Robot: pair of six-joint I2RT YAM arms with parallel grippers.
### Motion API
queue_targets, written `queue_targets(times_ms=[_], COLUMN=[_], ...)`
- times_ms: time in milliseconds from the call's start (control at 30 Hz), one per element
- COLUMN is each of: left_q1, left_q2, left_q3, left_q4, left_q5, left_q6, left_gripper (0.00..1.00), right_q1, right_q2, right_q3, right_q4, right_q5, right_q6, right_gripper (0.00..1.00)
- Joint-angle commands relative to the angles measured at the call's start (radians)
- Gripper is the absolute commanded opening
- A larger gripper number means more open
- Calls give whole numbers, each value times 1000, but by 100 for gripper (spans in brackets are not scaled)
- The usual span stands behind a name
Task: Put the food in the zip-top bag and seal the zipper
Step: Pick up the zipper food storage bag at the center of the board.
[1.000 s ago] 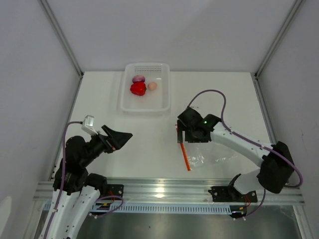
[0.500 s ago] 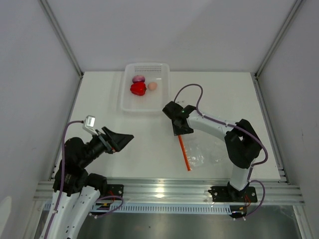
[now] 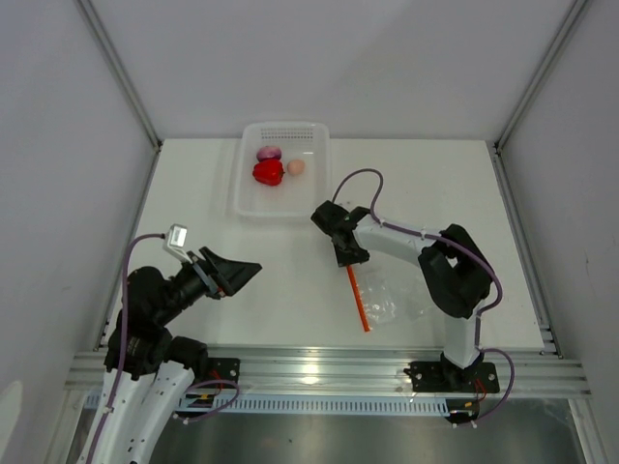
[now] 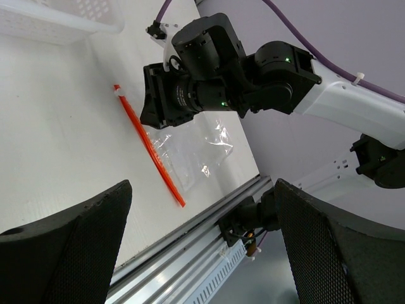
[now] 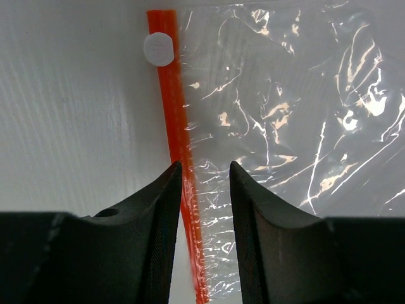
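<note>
Top external view, item: the food (image 3: 268, 173). Where was it?
— All three pieces lay in the white tray (image 3: 280, 207) at the far side of the table (image 3: 435, 184).
— Item: the zip-top bag (image 3: 395, 295)?
— It lay flat near the front edge, with the zipper (image 3: 358, 300) along its left side.
— Grippers?
— The right gripper (image 5: 204, 166) stood narrowly parted astride the zipper near its far end. The left gripper (image 4: 202, 190) was spread wide and held nothing.
</note>
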Motion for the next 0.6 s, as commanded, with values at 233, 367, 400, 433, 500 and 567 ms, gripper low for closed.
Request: queue_targets(times_ms=[233,367,400,433,500,567], left_q1=[-2,-2,-2,-2,-2,-2], left_q2=[-5,-8,-8,-8,-8,-8], left_q3=[-13,-15,-18,-18,-20,-21], left_q4=[43,43,43,43,45,45], left_q5=[27,28,28,27,30,28], left_q6=[-11,-10,-13,-13,-11,-13], left_gripper=[95,95,95,96,95,96], right_q1=[24,27,25,25,25,27], right_q2=[26,40,43,46,51,54], right_q3=[27,27,27,27,25,24], right_q4=[45,38,33,28,33,36], right_q5=[-24,-6,-1,6,6,11], right_q6=[-12,-6,-6,-5,-4,-6], right_gripper=[43,43,43,43,42,41])
